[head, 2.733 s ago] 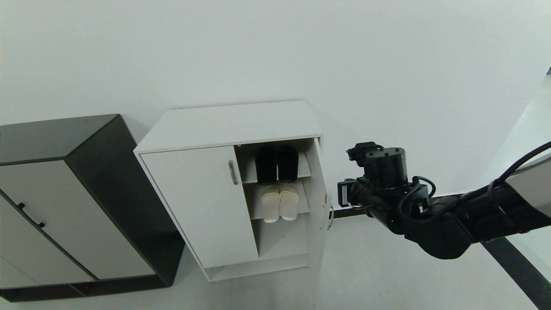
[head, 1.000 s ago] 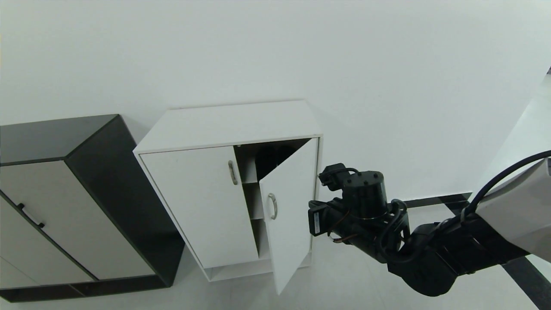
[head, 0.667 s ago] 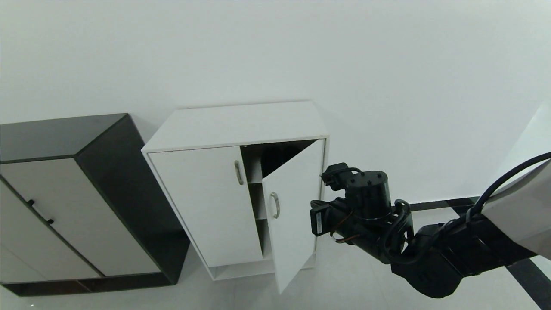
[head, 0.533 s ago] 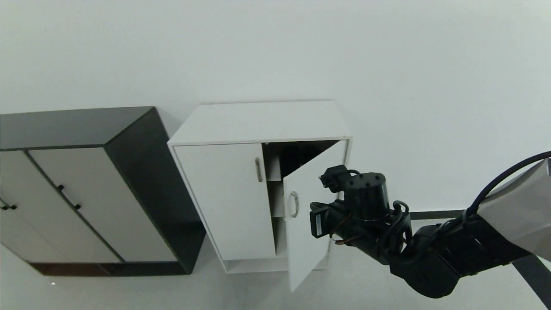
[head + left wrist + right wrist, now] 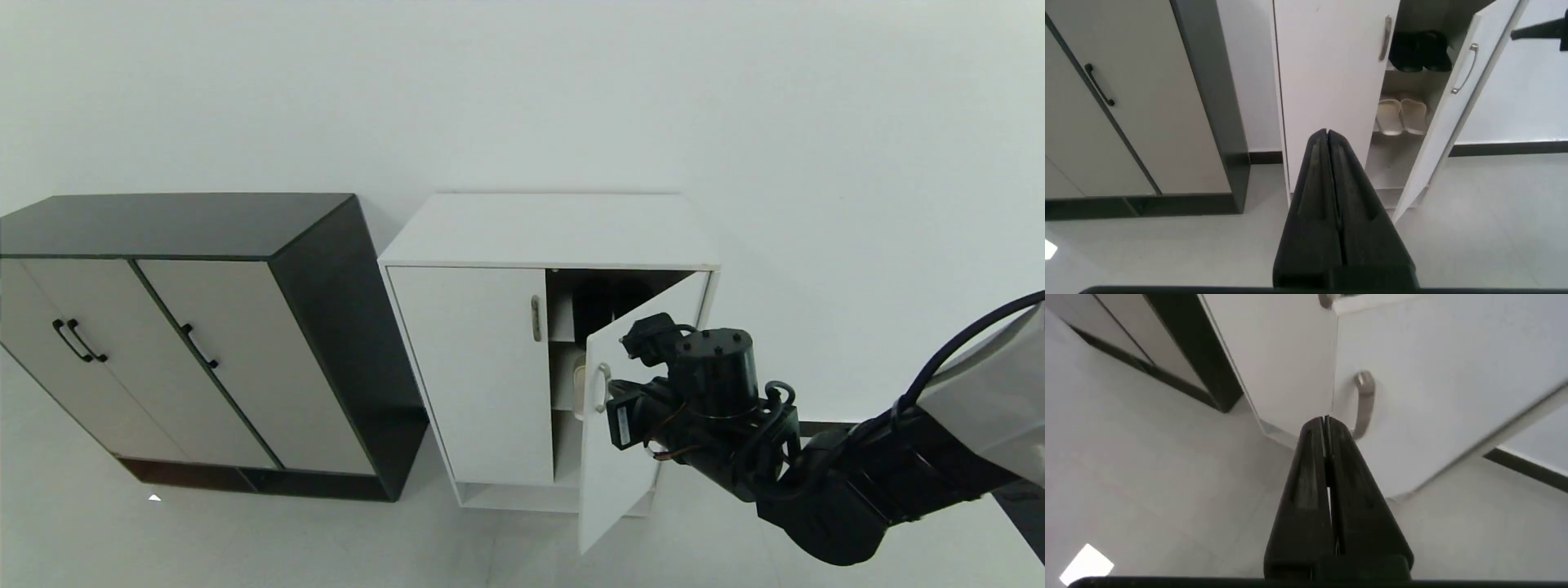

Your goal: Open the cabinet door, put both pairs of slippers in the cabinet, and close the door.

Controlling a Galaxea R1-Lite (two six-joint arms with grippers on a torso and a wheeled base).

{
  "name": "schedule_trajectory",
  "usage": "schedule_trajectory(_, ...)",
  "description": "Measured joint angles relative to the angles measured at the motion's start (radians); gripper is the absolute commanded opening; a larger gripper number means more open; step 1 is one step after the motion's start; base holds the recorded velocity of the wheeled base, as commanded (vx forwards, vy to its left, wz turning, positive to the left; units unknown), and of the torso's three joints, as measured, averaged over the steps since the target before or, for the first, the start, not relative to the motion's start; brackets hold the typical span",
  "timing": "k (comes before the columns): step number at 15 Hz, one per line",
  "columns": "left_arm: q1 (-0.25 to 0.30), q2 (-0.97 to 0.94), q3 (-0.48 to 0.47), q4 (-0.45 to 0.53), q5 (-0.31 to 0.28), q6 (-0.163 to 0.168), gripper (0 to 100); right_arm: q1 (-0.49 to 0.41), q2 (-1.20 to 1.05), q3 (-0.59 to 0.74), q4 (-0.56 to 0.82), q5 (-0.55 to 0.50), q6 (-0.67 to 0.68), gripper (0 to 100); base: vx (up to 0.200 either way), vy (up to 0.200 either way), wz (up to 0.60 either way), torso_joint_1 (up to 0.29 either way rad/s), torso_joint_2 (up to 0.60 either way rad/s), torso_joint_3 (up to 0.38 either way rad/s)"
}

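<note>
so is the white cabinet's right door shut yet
Not shut: the white cabinet's right door stands ajar, and the black slippers show through the gap.

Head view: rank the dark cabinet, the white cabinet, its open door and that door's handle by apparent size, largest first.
1. dark cabinet
2. white cabinet
3. open door, angled and partly behind the right arm, so it looks narrower
4. door handle

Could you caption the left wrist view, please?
Shut left pincer facing cabinet, door ajar: black slippers above white slippers.

Matt white cabinet [image 5: 547,230] (handle [image 5: 535,318] probably metal).
</note>
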Motion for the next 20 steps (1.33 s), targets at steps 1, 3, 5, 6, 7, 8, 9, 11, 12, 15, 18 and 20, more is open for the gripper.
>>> schedule_trajectory(1,0.0,0.0,0.0,0.0,0.0,0.0,0,-0.007,-0.008,0.019,0.003,-0.001,-0.008,0,0.0,0.0,0.0,0.0,0.0,0.0)
schedule_trajectory(3,0.0,0.0,0.0,0.0,0.0,0.0,0,-0.014,-0.017,0.045,0.004,-0.004,-0.01,0,0.0,0.0,0.0,0.0,0.0,0.0)
schedule_trajectory(5,0.0,0.0,0.0,0.0,0.0,0.001,0,-0.013,-0.022,0.054,-0.001,-0.003,-0.01,0,0.2,0.0,0.0,0.005,0.0,0.002)
schedule_trajectory(6,-0.001,0.0,0.0,0.0,0.0,0.001,0,-0.013,-0.027,0.068,-0.002,-0.004,-0.009,0,0.2,0.0,0.0,-0.012,-0.01,0.002)
schedule_trajectory(7,0.001,0.0,0.0,0.0,-0.001,0.0,0,-0.011,-0.034,0.085,-0.011,-0.004,-0.009,0,0.2,0.0,0.0,-0.002,-0.01,0.007)
schedule_trajectory(8,0.0,0.0,0.0,0.0,0.0,0.001,0,-0.008,-0.043,0.106,-0.027,-0.004,-0.009,0,0.2,0.0,0.0,0.012,0.0,0.007)
schedule_trajectory(9,0.0,0.0,0.0,0.0,0.0,0.001,0,-0.007,-0.047,0.12,-0.032,-0.003,-0.009,0,0.2,0.0,0.0,0.017,0.0,-0.002)
schedule_trajectory(11,0.0,0.0,0.0,0.0,0.0,0.0,0,-0.01,-0.052,0.14,-0.051,-0.004,-0.005,0,0.0,0.0,0.0,0.0,0.0,0.0)
schedule_trajectory(12,0.0,0.0,0.0,0.0,0.0,0.0,0,-0.009,-0.052,0.143,-0.052,-0.004,-0.006,0,0.0,0.0,0.0,0.0,0.0,0.0)
schedule_trajectory(15,0.0,0.0,0.0,0.0,0.0,0.0,0,-0.011,-0.048,0.145,-0.06,-0.004,-0.006,0,0.0,0.0,0.0,0.0,0.0,0.0)
schedule_trajectory(18,0.0,0.0,0.0,0.0,0.0,0.0,0,-0.027,-0.027,0.134,-0.1,-0.004,-0.005,0,0.0,0.0,0.0,0.0,0.0,0.0)
schedule_trajectory(20,0.0,0.0,0.0,0.0,0.0,0.0,0,-0.045,0.0,0.101,-0.103,0.001,-0.005,0,0.0,0.0,0.0,0.0,0.0,0.0)
